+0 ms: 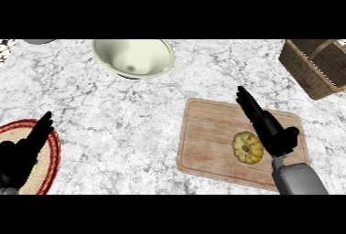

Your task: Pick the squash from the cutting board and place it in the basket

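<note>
Your right hand (270, 130) hovers, fingers straight, just beside the squash (248, 146) on the cutting board (209, 137), positioned to grasp it. The basket (314, 68) waits beyond; your left hand (24, 153) rests open.

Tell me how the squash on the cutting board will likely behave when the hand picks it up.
The squash looks squat, rounded and ribbed, so it probably stays rigid in the right hand rather than flopping. Lying flat on the cutting board, it seems unlikely to roll, though its curved sides might slip.
</note>
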Available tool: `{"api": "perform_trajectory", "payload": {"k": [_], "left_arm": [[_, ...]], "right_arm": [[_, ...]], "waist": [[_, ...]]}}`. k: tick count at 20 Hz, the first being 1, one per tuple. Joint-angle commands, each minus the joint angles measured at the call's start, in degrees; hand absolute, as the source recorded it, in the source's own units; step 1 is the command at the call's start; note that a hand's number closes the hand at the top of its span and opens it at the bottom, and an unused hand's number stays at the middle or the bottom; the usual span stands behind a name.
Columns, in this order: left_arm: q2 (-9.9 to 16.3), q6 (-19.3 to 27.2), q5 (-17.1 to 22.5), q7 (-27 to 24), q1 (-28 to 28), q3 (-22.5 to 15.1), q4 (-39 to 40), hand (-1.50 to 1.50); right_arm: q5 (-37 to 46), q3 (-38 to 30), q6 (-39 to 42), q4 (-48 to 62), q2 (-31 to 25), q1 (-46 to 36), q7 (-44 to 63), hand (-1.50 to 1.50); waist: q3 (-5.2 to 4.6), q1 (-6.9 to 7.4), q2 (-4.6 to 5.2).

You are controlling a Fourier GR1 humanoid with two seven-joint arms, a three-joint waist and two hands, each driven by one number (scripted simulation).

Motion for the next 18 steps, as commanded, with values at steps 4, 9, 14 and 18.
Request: {"api": "perform_trajectory", "payload": {"k": [4,9,14,18], "left_arm": [[-5.9,-0.6,2.5,5.5,-1.2,-2.9,2.5,0.0],[-9.2,-1.2,3.9,7.7,0.6,-5.3,4.0,0.0],[-10.5,0.9,4.1,8.8,2.2,-4.5,3.4,0.0],[-10.1,1.1,3.3,8.6,3.5,-4.9,2.1,0.0]], "right_arm": [[6.6,13.9,10.7,-3.0,-0.4,-11.4,5.9,1.5],[12.9,33.0,24.0,-5.4,0.5,-13.1,7.1,1.5],[30.0,44.0,15.4,-12.0,-1.2,-9.4,9.3,-1.5],[42.3,44.6,14.9,-16.3,-3.7,-20.0,18.0,-1.5]], "waist": [[-0.88,3.31,-0.59],[-0.91,4.66,-0.77],[-0.69,1.2,-1.57],[-0.79,1.42,-2.21]]}}
